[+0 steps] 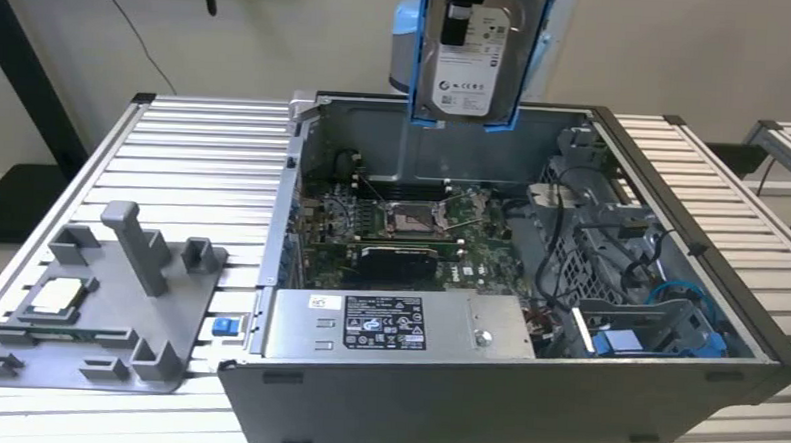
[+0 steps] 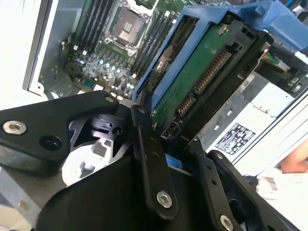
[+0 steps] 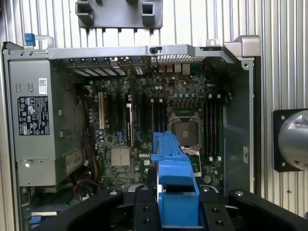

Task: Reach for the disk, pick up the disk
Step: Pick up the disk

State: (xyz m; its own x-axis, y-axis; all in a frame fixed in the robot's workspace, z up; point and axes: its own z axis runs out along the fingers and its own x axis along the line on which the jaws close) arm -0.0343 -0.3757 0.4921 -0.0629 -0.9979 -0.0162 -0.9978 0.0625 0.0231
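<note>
The ribbed metal table (image 1: 186,142) fills most of the exterior view, its edges cut off by the frame, a pale wall behind. On it sits the open computer case (image 1: 495,406). At top centre the disk (image 1: 464,64) hangs upright above the case, its upper end cropped. The gripper (image 3: 179,211) has its jaws closed on the disk's blue frame in both wrist views.
</note>
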